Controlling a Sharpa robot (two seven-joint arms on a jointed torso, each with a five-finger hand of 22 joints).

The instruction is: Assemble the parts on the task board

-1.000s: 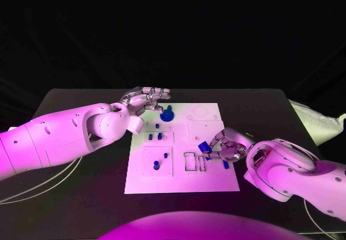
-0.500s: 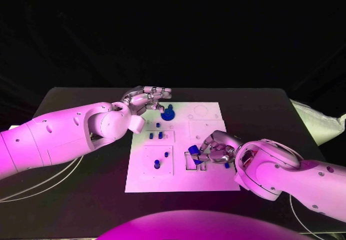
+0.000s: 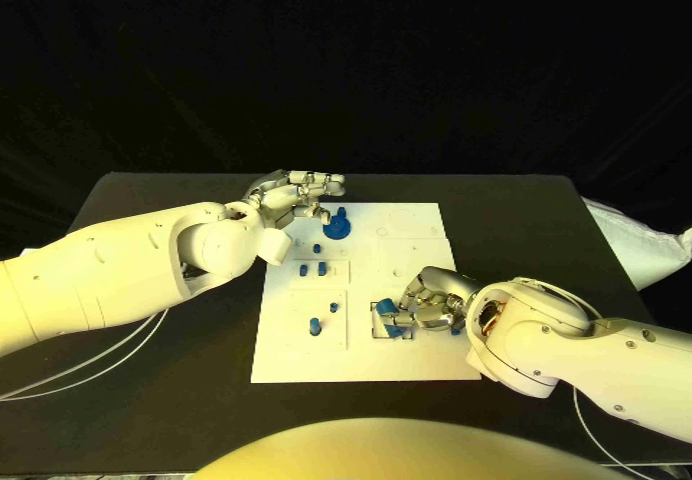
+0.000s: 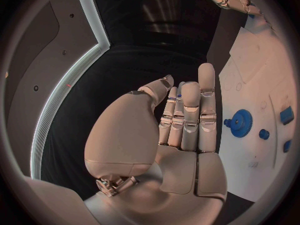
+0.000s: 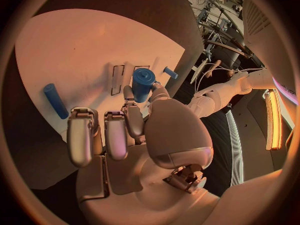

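A white task board (image 3: 418, 350) lies in the middle of the black desk (image 3: 144, 200), a little below the centre of the head view. The right robot hand (image 3: 421, 300) comes in from the lower right of that frame and rests low over the board's lower middle, beside two narrow rectangular slots (image 3: 381, 322). Its fingers are curled in, and it pinches a short blue cylinder (image 5: 142, 84) between the thumb and a finger; in the right wrist view this cylinder stands out just beyond the fingertips, close to the slots' outlines. In that same view a longer blue peg (image 5: 55, 100) lies flat on the board, well apart from the robot hand, and a smaller blue piece (image 5: 170, 72) lies near the board's edge. The left robot hand (image 3: 296, 195) reaches in from the left of the head view and hangs at the board's upper left corner. In the left wrist view its fingers (image 4: 190, 116) stand straight and close together, with nothing held in them. Just beside it on the board sits a blue gear (image 3: 336, 227), seen from the left wrist as a toothed wheel with a hub. Below the gear in the head view, several small blue pegs (image 3: 310, 269) stand in the left half of the board, and one more (image 3: 315, 326) stands lower down in a square panel.
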